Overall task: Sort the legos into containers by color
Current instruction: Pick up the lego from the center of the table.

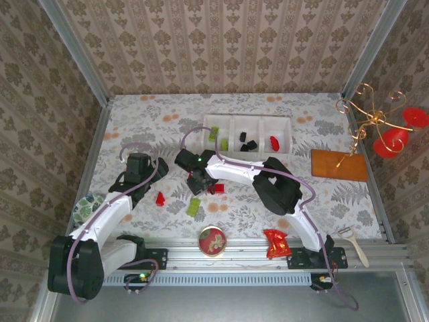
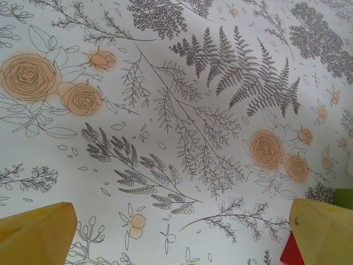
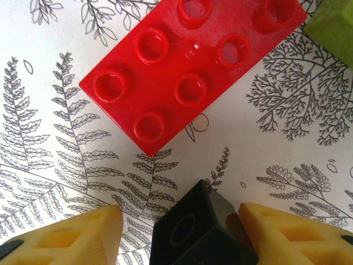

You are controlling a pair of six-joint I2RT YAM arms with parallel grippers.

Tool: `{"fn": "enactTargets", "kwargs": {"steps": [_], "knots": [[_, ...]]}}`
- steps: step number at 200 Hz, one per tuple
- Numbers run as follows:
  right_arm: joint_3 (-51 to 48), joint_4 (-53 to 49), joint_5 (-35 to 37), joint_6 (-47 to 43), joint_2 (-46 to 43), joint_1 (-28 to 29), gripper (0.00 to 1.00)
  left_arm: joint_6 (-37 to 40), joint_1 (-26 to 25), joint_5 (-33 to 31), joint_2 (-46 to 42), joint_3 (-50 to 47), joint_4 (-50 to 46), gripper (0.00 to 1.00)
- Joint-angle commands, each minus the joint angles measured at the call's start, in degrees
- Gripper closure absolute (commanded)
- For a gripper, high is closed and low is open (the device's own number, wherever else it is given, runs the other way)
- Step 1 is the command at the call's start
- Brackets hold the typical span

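— Where, the black brick (image 3: 198, 232)?
— Down on the cloth, bracketed by the right gripper (image 3: 179, 212), just short of a red brick (image 3: 187, 72). Small, glossy, one stud.
— Clamped?
— Seemingly not: parted, with a gap at one finger. Set low to close on it.
— Headed where?
— Probably the middle cell of the tray (image 1: 248, 117), among other black ones.
— And the left gripper (image 2: 182, 210)?
— Wide open, empty, hovering over cloth, likely out of the way.

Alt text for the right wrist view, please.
A small black lego sits between the yellow fingers of the right hand. Beyond it a studded red lego lies on floral cloth, a green lego at top right.
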Motion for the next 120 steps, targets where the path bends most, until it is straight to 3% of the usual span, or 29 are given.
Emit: {"fn": "enactTargets", "kwargs": {"steps": [1,57,120], "knots": [[1.2,0.4,-1.9,0.9,1.3,-0.4,0.44,-1.0,0.6,0.7,-0.9,-0.8,0.5,0.00],[0.8,0.7,-2.2,0.1,0.5,-0.4,0.47,-1.1,0.7,0.9,-0.9,-0.8,0.8,0.00],[1.3,-2.1,3.4,5.3,1.1,-1.3,0.39,-1.0,0.7,1.1,-0.8,-0.6,0.9,0.00]]}}
